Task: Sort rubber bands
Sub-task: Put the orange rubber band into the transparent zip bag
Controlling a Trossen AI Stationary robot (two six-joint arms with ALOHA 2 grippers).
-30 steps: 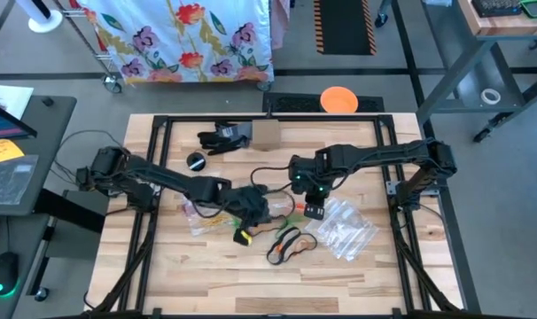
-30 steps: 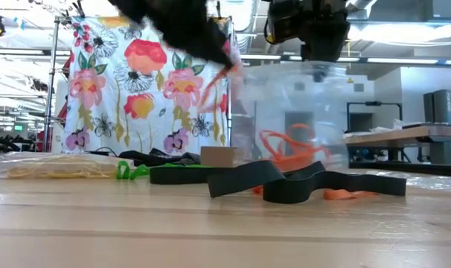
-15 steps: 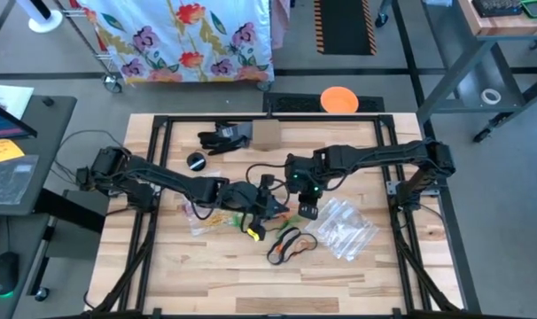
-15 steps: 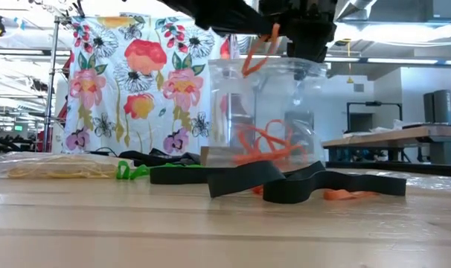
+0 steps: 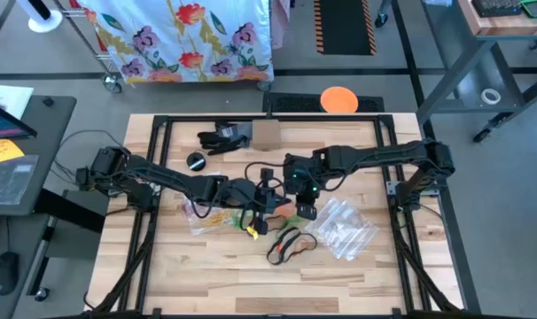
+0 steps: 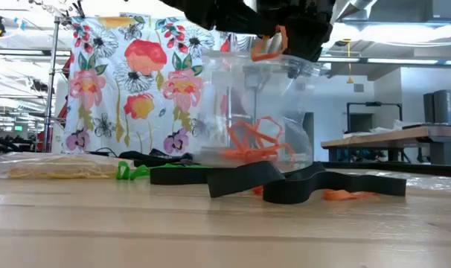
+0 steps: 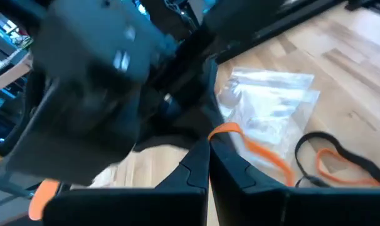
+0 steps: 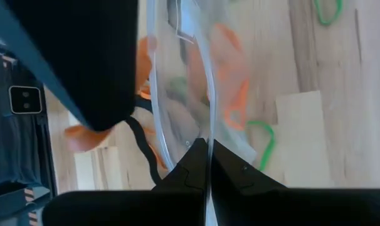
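Left claw (image 6: 269, 46) now over bag (image 6: 255, 112), gripping orange band (image 7: 249, 145)

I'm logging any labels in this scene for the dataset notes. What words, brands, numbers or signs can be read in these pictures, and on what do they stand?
No readable text in any view.
Orange sticky note on the dark side desk: marks too small to read.
White sheet of paper on the same desk: print too small to read.
Clear plastic zip bag on the wooden table: no print visible.
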